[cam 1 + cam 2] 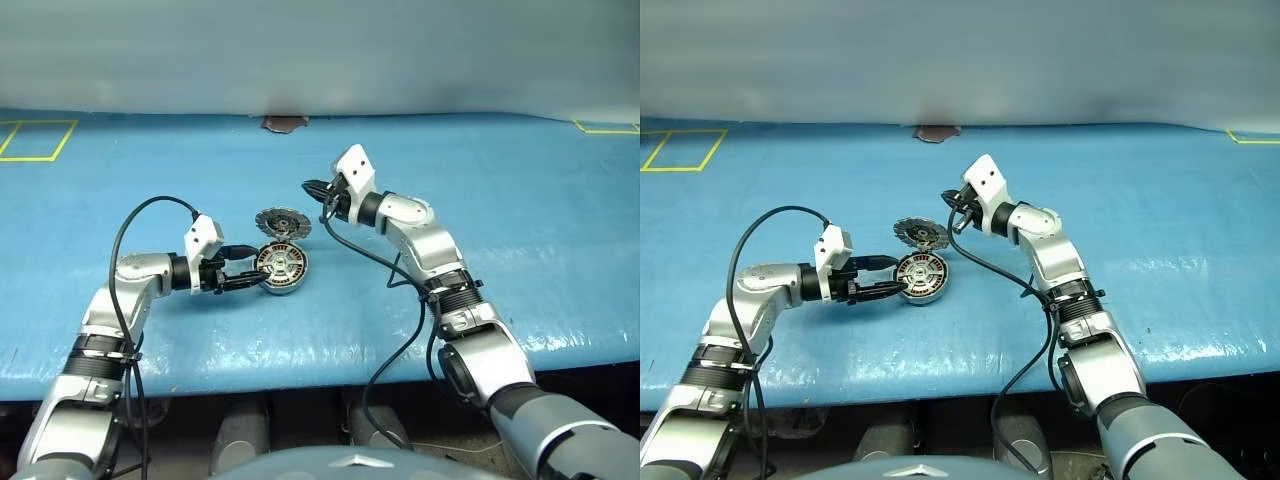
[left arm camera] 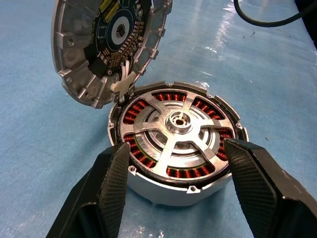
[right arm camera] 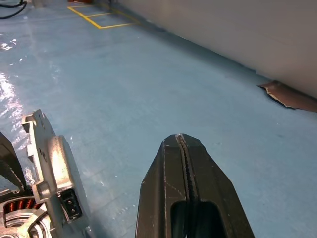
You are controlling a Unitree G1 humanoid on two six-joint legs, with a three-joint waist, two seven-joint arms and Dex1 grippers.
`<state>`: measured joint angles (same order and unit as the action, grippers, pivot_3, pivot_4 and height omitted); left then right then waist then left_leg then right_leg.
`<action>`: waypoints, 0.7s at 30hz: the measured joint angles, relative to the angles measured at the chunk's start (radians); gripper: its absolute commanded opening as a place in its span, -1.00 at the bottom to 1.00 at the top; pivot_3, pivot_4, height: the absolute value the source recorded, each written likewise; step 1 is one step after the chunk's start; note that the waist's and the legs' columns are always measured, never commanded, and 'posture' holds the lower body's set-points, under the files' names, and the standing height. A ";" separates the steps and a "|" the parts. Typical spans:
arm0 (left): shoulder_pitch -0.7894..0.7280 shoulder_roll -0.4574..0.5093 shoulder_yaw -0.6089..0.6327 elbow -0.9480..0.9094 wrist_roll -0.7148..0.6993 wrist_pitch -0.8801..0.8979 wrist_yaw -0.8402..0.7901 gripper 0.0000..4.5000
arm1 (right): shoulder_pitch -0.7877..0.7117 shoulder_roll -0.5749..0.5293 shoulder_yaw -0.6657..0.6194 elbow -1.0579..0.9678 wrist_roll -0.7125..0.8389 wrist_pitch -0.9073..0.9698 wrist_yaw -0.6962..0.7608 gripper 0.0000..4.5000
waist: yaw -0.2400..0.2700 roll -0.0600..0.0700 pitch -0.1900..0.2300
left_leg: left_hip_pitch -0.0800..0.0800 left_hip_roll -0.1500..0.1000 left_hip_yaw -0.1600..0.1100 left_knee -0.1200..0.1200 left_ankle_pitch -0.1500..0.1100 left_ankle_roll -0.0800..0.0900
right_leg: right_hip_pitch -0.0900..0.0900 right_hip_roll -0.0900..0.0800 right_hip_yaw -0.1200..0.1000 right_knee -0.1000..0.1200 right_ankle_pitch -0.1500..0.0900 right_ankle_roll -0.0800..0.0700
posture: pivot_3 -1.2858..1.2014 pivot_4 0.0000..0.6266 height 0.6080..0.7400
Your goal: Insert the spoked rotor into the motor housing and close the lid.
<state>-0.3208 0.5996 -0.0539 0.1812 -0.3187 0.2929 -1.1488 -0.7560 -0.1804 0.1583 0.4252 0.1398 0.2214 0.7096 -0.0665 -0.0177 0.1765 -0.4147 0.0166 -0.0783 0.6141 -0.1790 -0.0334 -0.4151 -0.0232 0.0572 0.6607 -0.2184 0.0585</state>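
Silver rotor seated in housing; my left pincer is part open at the housing, lid raised, right pincer shut, empty.

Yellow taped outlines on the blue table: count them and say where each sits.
2. One yellow taped rectangle lies at the blue table's far left corner; the corner of another yellow outline shows at the far right edge. More may lie outside the pictures.

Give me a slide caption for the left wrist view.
Left gripper stands part open at the housing with the rotor seated inside, lid still hinged open.
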 measured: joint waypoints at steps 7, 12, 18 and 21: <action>0.014 0.001 0.048 -0.002 -0.035 -0.019 0.011 0.47 | 0.113 0.026 0.052 -0.155 0.019 0.056 0.062 -0.99 | 0.001 0.000 0.000 | 0.000 0.000 0.000 0.001 0.000 0.000 | 0.000 0.000 0.000 0.000 0.000 0.000 | 0.03 -0.52 1.00; 0.014 -0.010 0.066 -0.001 -0.050 -0.060 0.014 0.47 | 0.157 0.044 0.087 -0.186 0.018 0.073 0.054 -0.99 | 0.001 0.000 0.000 | 0.001 0.000 0.000 0.002 0.000 0.000 | 0.001 0.000 0.000 0.000 0.000 0.000 | 0.03 -0.52 1.00; 0.011 -0.007 0.083 -0.001 -0.067 -0.056 0.003 0.47 | 0.229 0.053 0.126 -0.210 0.004 0.087 0.050 -0.99 | 0.001 0.000 0.000 | 0.001 0.000 0.000 0.001 0.000 0.000 | 0.001 0.000 0.000 0.000 0.000 0.000 | 0.03 -0.52 1.00; 0.013 0.000 0.083 -0.001 -0.076 -0.042 -0.008 0.47 | 0.256 0.062 0.130 -0.224 -0.002 0.082 0.039 -0.99 | 0.000 0.000 0.000 | 0.001 0.000 0.000 0.001 0.000 0.000 | 0.001 0.000 0.000 0.000 0.000 0.000 | 0.03 -0.52 1.00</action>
<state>-0.3083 0.6001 0.0294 0.1800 -0.3947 0.2507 -1.1571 -0.5003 -0.1180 0.2881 0.2008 0.1378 0.3038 0.7485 -0.0669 -0.0177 0.1765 -0.4133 0.0169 -0.0778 0.6153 -0.1790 -0.0336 -0.4141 -0.0231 0.0573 0.6610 -0.2186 0.0587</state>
